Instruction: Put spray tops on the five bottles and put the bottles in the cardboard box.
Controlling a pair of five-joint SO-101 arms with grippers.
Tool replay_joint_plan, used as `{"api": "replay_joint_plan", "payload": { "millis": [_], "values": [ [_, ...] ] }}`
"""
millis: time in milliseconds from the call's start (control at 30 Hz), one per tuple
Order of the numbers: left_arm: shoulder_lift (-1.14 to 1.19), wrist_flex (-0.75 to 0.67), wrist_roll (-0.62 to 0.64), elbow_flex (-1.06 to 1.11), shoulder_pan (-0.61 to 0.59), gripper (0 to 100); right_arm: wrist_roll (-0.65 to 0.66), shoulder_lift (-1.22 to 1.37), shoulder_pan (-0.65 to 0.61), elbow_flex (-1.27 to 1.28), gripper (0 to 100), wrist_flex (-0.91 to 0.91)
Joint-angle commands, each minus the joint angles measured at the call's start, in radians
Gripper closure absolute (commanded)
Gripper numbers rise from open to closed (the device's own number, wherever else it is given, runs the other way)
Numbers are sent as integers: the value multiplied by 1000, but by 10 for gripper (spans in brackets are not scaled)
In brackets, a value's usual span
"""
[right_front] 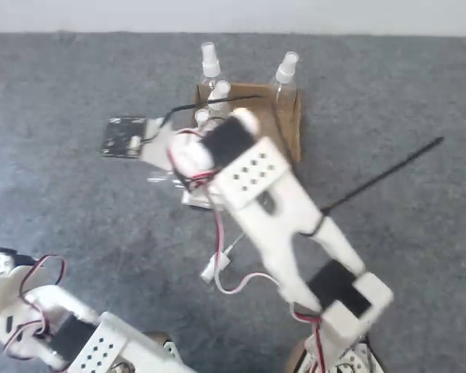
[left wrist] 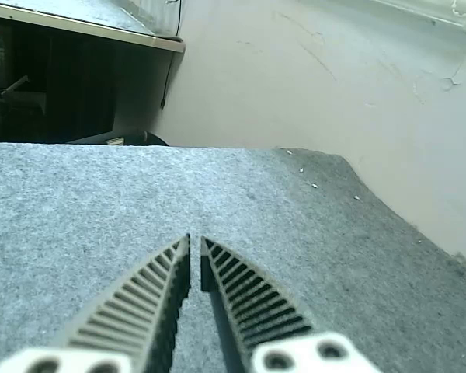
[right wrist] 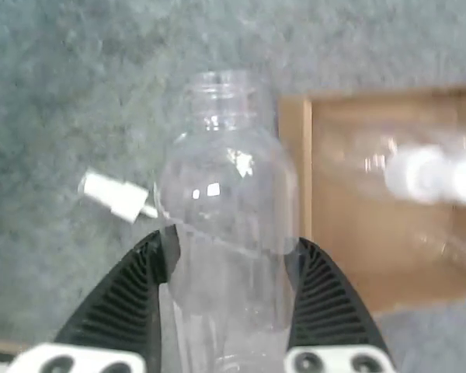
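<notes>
Two white arms, seen by us from above and from the wrists.
Our right arm and left arm had white printed shells pierced by grids of round holes, black servo blocks and looping red and white cables. The fingers were black and ribbed, on white mounts with screw holes.

Capped bottles crowd the cardboard box (the right arm overhangs its near edge). Right of it the desk gives passage, past a black rod.
</notes>
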Motion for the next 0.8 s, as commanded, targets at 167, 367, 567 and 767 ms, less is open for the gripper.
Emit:
{"api": "replay_joint_plan", "payload": {
  "millis": [167, 367, 567, 767],
  "values": [
    [-14, -25, -11, -12, 0, 977, -12, -312, 127, 241, 957, 38],
    [-14, -25, -11, -12, 2, 977, -14, -450, 231, 420, 957, 16],
    [-14, -25, -11, -12, 2, 977, -14, -564, 343, 623, 956, -85],
    [-14, -25, -11, -12, 2, 977, -14, -622, 441, 836, 956, -185]
  ]
}}
